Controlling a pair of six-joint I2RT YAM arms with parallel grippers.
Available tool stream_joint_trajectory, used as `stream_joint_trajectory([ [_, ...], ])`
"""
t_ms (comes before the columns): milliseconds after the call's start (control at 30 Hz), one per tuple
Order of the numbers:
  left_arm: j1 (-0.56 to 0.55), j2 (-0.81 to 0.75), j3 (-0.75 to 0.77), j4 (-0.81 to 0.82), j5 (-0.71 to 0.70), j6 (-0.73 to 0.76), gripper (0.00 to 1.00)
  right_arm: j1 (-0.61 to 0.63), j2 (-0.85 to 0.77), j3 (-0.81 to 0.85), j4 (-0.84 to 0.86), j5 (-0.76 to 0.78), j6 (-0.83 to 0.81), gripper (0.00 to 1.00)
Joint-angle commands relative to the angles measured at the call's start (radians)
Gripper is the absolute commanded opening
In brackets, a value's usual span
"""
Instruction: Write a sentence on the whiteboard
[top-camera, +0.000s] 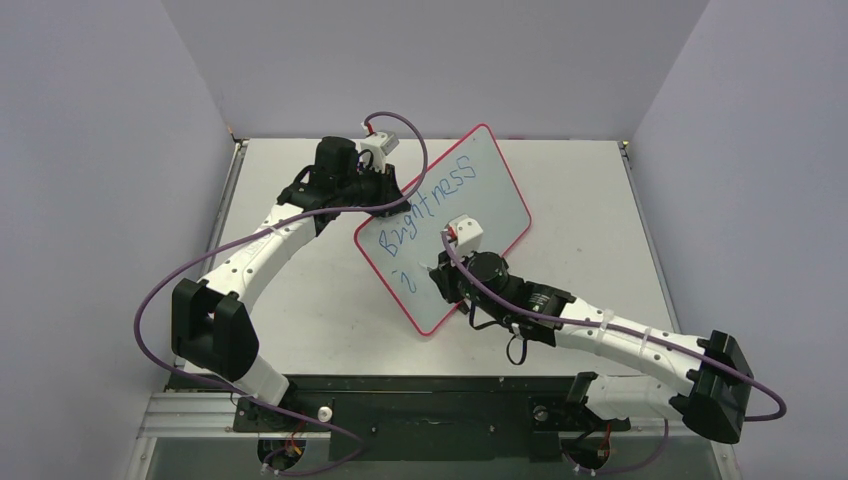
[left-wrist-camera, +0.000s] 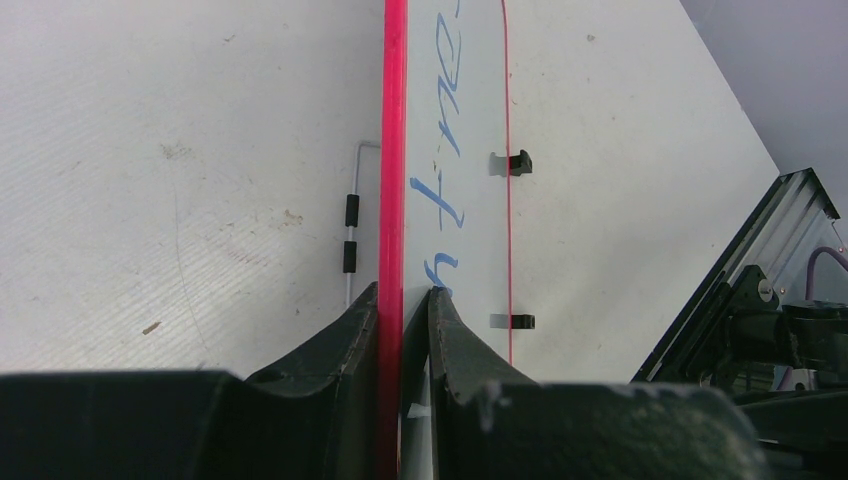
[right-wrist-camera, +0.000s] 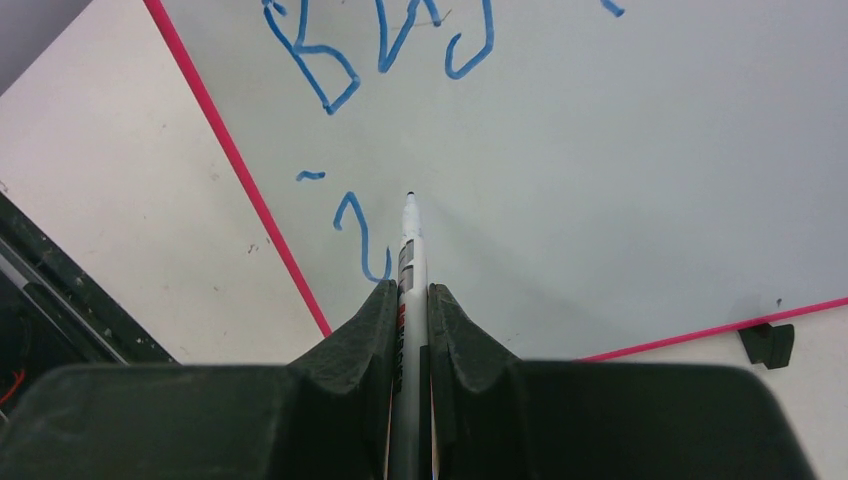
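Your left fingers (left-wrist-camera: 442, 312) are clamped on the red rim of the whiteboard (top-camera: 495, 200), likely to hold it steady on the bench (top-camera: 300, 300) while you write. Your right fingers (right-wrist-camera: 447, 318) squeeze the marker (right-wrist-camera: 410, 240), its tip near the barely started second line of the sentence (top-camera: 440, 195).

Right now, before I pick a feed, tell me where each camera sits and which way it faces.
Top external: fixed above and behind the bases, looking down on the table, the whiteboard and both arms.
Left wrist: on the left arm, looking along the left end effector, shut on the whiteboard's red rim.
Right wrist: on the right arm, looking past the right end effector, shut on a marker, at the board's face.
Shared: both wrist views show the board and blue letters of the sentence.
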Motion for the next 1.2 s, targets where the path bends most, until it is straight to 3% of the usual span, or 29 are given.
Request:
stream_joint_trajectory([
  [0, 0.013, -0.043, 0.025, 0.092, -0.147, 0.108, 0.0, 0.001, 0.028, -0.004, 0.071, -0.065, 0.002, 0.0],
  [567, 0.01, -0.049, 0.021, 0.097, -0.142, 0.113, 0.0, -0.006, 0.13, 0.04, 0.095, -0.079, -0.01, 0.0],
  [1167, 0.008, -0.055, 0.02, 0.096, -0.144, 0.113, 0.0, 0.003, 0.08, -0.074, 0.082, -0.063, 0.036, 0.0],
])
